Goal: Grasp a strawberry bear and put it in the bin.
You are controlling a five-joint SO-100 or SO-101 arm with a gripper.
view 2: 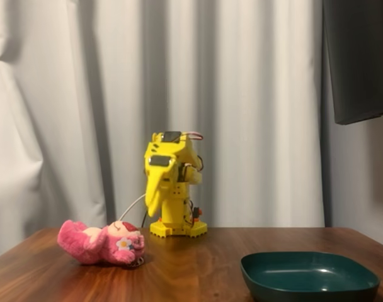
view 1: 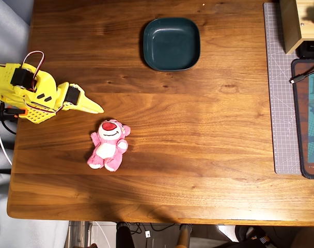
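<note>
I'm steering the gripper toward the strawberry bear, which lies on its back on the table at approx 5 o'clock from the claw tip in the overhead view, close but not touching. The claw looks clenched to a single point and holds nothing, though I can't be sure of a thin gap. The bin sits empty at approx 1 o'clock from the bear, well apart, prob so the carry path stays unobstructed. In the fixed view the gripper hangs up and to the right of the bear, w/ the bin at lower right. I need to open before descending.
</note>
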